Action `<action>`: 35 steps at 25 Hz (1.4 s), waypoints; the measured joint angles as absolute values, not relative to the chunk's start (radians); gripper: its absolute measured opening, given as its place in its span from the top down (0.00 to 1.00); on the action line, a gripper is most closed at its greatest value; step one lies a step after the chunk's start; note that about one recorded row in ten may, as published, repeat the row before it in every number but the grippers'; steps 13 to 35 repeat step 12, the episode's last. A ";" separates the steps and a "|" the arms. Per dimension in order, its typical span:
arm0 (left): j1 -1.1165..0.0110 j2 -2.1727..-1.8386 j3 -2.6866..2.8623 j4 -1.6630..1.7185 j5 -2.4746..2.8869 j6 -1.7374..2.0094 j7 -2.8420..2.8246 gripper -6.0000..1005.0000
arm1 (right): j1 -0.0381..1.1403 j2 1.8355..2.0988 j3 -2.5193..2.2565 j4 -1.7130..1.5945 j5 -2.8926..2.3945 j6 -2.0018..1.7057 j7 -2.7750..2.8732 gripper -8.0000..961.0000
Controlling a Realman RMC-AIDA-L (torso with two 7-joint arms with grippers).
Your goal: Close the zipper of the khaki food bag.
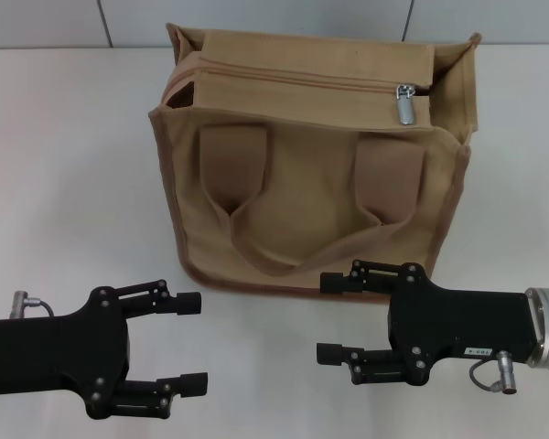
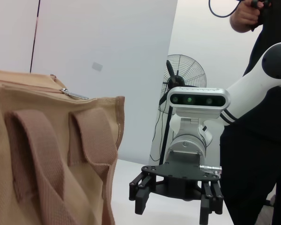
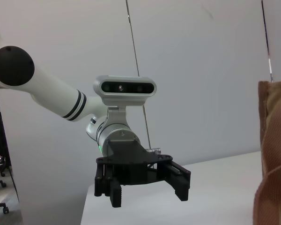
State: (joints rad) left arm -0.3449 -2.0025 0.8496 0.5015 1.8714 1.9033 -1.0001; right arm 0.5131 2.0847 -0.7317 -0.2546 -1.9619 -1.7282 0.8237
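The khaki food bag [image 1: 302, 183] stands upright on the white table, a strap handle facing me. The zipper [image 1: 302, 77] runs along its top, and the silver pull tab [image 1: 405, 103] hangs near the right end. My left gripper [image 1: 194, 343] is open in front of the bag's lower left corner, clear of it. My right gripper [image 1: 325, 317] is open just in front of the bag's lower right. The left wrist view shows the bag [image 2: 47, 159], the pull tab [image 2: 75, 95] and the right gripper [image 2: 175, 197]. The right wrist view shows the left gripper [image 3: 145, 187] and the bag's edge [image 3: 274, 154].
The white table [image 1: 64, 183] extends on both sides of the bag, with a tiled wall [image 1: 55, 23] behind it. In the left wrist view a person in black [image 2: 257, 140] and a fan [image 2: 185, 75] stand beyond the table.
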 joint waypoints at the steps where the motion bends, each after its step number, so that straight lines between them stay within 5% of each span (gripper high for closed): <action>1: -0.345 -2.003 0.850 0.502 1.871 1.903 -1.000 0.18 | 0.513 2.085 -0.732 -0.255 -1.962 -1.728 0.824 0.21; 35: -0.345 -2.003 0.850 0.499 1.871 1.899 -1.000 0.18 | 0.515 2.085 -0.732 -0.255 -1.962 -1.727 0.824 0.21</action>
